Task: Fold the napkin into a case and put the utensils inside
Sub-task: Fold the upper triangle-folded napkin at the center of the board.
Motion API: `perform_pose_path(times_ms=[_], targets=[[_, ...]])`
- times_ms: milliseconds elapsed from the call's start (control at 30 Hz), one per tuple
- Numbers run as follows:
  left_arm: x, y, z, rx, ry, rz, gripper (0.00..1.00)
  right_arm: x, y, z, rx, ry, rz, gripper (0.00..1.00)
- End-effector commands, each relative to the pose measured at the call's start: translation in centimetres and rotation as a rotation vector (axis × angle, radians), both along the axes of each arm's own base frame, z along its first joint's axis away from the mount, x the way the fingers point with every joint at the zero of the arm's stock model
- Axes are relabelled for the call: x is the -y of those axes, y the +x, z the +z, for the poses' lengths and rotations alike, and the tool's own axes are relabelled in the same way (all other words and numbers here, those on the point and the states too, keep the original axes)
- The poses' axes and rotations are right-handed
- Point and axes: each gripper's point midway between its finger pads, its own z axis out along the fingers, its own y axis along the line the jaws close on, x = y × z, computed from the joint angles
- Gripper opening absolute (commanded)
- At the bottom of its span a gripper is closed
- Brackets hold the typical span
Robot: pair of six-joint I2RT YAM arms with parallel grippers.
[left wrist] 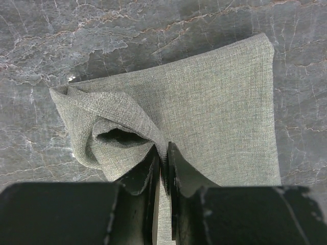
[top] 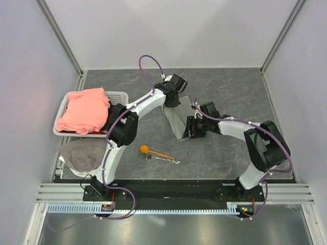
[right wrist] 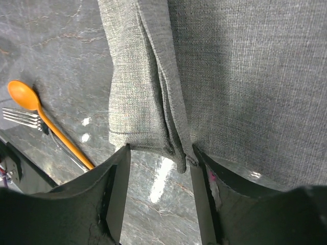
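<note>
1. Nearest the arm bases, the orange spoon (top: 156, 152) and the metal fork (top: 166, 159) lie side by side on the bare worktop (top: 230, 92), touching or almost so. They are well apart from the cloth, and neither end effector is near them. A whitish-grey rag (top: 82, 154) sits at the near left.

2. Further in, the right end effector (right wrist: 159, 153) is at the near end of the napkin (right wrist: 245, 76). Its fingers are apart, with a bunched stack of folded layers between them. I see no sign that they are pressing on it.

3. Beyond that, the left end effector (left wrist: 162, 153) is at the far end of the napkin with its fingers together, clamped on a raised, curled fold of the cloth.

4. At the far left, a white basket (top: 120, 95) holds a salmon-pink cloth (top: 84, 109) — no part of this job.

5. Progress, as I judge it: the napkin lies mid-worktop and is partly folded, with one long side doubled over. It is lumpy and loose, though, and not a tidy narrow case. The folding needs finishing and flattening, and loading the utensils has not begun — well under halfway.
</note>
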Motion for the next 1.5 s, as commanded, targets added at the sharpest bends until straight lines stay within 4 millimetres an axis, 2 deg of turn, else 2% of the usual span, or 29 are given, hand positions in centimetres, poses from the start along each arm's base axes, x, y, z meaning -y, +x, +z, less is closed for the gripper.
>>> perform_pose_path(times_ms=[0,133,233,433,533,667,767,833,867,967,1133,1233,1267,1300,1333,1367,1400,1433,1467], targets=[[0.8,1.5,1.3,0.059,-0.018,-0.021,0.16,0.4,1.6,2.0,0.076,-0.029,-0.016,0.59],[0.9,1.5,1.1,0.055,-0.021,-0.027,0.16,0.3,2.8,3.7,0.114,-0.031,-0.027,0.62],[1.2,1.4,0.9,0.051,-0.029,-0.040,0.16,0.4,3.8,4.0,0.130,-0.038,-0.036,0.65],[1.5,1.4,0.7,0.044,-0.039,-0.051,0.19,-0.7,5.5,2.3,0.100,-0.021,-0.026,0.64],[1.9,1.5,1.0,0.049,-0.054,-0.065,0.23,-1.0,6.2,1.8,0.107,-0.014,-0.034,0.57],[3.1,1.6,1.3,0.041,-0.100,-0.098,0.30,-0.6,6.8,0.5,0.094,-0.044,-0.056,0.36],[4.0,1.3,1.8,0.033,-0.133,-0.135,0.40,-0.2,7.2,-0.3,0.095,-0.077,-0.077,0.22],[4.6,1.0,2.9,0.034,-0.161,-0.176,0.49,0.4,7.3,-1.0,0.091,-0.098,-0.093,0.18],[4.6,0.9,3.4,0.035,-0.174,-0.189,0.56,0.6,7.3,-1.2,0.086,-0.104,-0.100,0.17],[4.8,0.2,6.0,0.041,-0.229,-0.239,0.60,1.1,7.5,-1.8,0.083,-0.120,-0.107,0.13],[3.7,-1.4,10.8,0.068,-0.300,-0.296,0.62,1.1,7.3,-2.5,0.067,-0.114,-0.103,0.13],[2.2,-2.0,11.4,0.069,-0.297,-0.293,0.62,0.6,7.0,-2.6,0.053,-0.088,-0.095,0.12],[1.4,-2.1,12.6,0.088,-0.304,-0.286,0.61,0.7,6.6,-2.8,0.035,-0.081,-0.107,0.12],[1.0,-2.3,12.9,0.090,-0.308,-0.285,0.60,0.2,6.3,-2.6,0.026,-0.059,-0.098,0.13],[0.5,-2.6,12.2,0.077,-0.305,-0.283,0.60,0.1,6.0,-2.4,0.020,-0.041,-0.101,0.12],[-0.3,-2.7,13.1,0.094,-0.312,-0.275,0.58,0.0,5.1,-2.7,-0.013,-0.020,-0.112,0.12],[-0.7,-2.7,13.1,0.095,-0.311,-0.270,0.56,-0.7,4.8,-2.1,-0.016,0.030,-0.101,0.13],[-1.3,-3.1,12.1,0.073,-0.302,-0.265,0.54,-1.0,4.4,-1.7,-0.018,0.056,-0.099,0.12],[-2.0,-2.8,12.1,0.083,-0.307,-0.253,0.52,-1.0,3.4,-2.1,-0.043,0.064,-0.102,0.12]])
